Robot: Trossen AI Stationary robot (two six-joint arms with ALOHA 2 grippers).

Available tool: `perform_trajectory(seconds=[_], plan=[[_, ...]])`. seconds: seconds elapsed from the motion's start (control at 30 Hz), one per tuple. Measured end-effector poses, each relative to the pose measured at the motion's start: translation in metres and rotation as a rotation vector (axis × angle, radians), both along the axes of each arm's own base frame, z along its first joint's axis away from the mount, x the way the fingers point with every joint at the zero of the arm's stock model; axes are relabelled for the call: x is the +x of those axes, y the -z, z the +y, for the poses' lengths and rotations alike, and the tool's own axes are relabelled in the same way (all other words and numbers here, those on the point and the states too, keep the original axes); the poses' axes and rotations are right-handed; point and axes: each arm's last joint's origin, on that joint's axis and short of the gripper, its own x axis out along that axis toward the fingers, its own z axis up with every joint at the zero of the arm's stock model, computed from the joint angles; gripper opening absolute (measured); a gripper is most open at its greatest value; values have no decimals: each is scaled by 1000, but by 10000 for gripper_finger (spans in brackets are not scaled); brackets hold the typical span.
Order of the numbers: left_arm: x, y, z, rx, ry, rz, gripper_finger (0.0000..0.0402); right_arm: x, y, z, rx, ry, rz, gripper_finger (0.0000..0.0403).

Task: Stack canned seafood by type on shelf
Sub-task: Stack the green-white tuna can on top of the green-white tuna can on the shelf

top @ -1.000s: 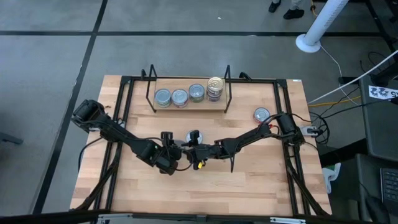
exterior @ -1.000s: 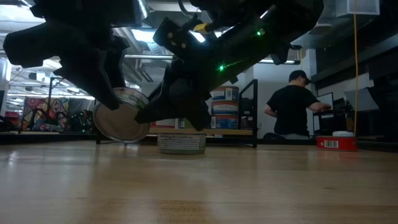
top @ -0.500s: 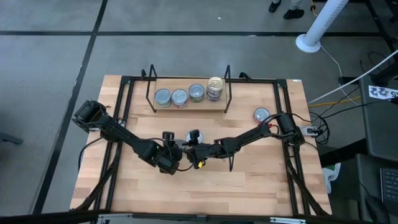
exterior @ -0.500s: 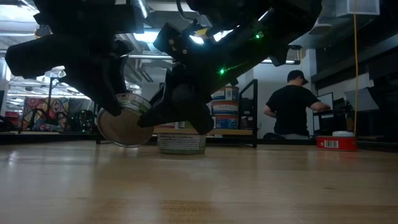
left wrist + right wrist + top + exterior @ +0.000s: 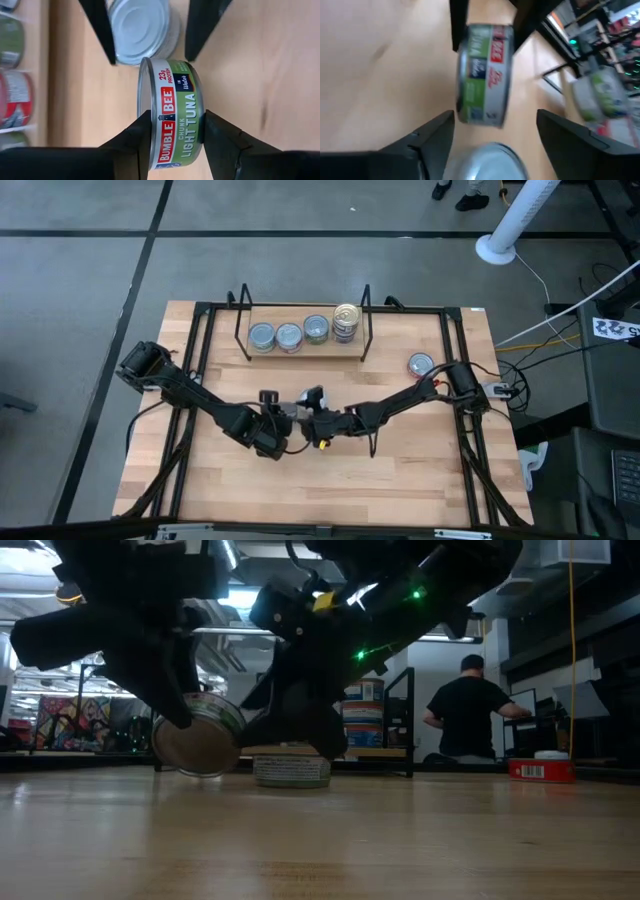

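High view: both arms meet mid-bench, short of the black wire shelf with its wooden base (four columns of tins on it).

Low view: left claw holds the green-labelled round flat tuna tin on edge, off the wooden bench.

Left wrist view: its fingers pinch that tin.

Right wrist view: right claw has just spread, letting go. Handover done; shelving's next.

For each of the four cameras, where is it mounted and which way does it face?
High: overhead, looking straight down; both arms, wire shelf.
Low: tabletop height, looking level across; arms overhead, a person behind.
Left wrist: on the left arm, facing past the left hand clamping the green tuna can.
Right wrist: on the right arm; the right hand is open.
Shared: that can appears in both wrist views.
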Motion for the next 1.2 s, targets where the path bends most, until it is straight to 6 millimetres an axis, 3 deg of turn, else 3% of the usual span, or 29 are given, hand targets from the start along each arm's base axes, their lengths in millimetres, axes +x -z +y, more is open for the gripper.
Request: perform_trajectory(seconds=[0.3, 0.53, 0.73, 1.2], plan=[[-9, -19, 9, 148, -31, -60, 135, -19, -36, -7, -39, 68, 84, 296], [-24, -41, 25, 358, -73, -94, 135, -37, -64, -13, -44, 79, 147, 296], [-31, -50, 56, 540, -140, -13, 135, -40, -68, -21, -20, 103, 162, 296], [-24, -49, 133, 540, -340, 181, 135, -39, -68, -25, 33, 90, 163, 296]])
